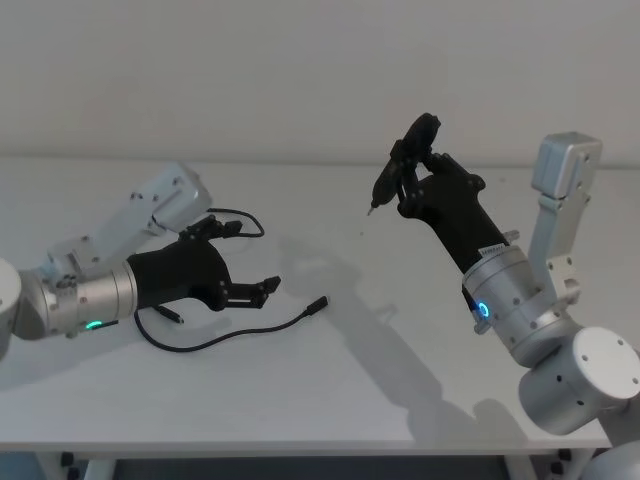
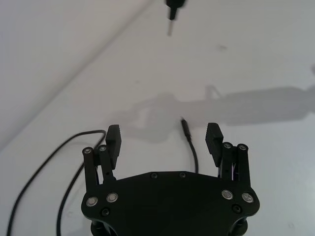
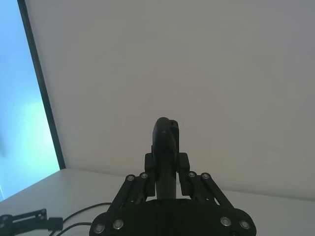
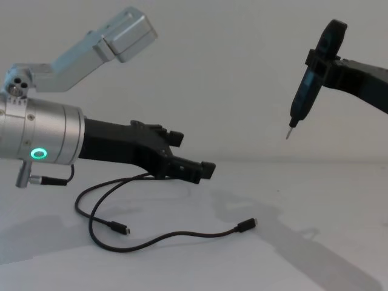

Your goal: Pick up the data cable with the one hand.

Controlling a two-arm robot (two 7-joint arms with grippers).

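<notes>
The data cable [image 1: 240, 335] lies in loose curves on the white table, one plug [image 1: 318, 304] pointing right and the other under the left wrist. My left gripper [image 1: 240, 258] hovers just above it, open and holding nothing. In the left wrist view a plug end of the cable [image 2: 187, 133] lies on the table between the spread fingers [image 2: 114, 136]. The chest view shows the left gripper [image 4: 191, 154] clear above the cable [image 4: 182, 238]. My right gripper [image 1: 415, 172] is raised high on the right, shut on a slim black pen-like tool [image 1: 385, 180].
The pen-like tool's metal tip [image 4: 290, 132] points down, well above the table [image 1: 400, 380]. A short black lead [image 4: 48, 179] hangs under the left wrist cylinder. A wall stands behind the table. The table's front edge is near.
</notes>
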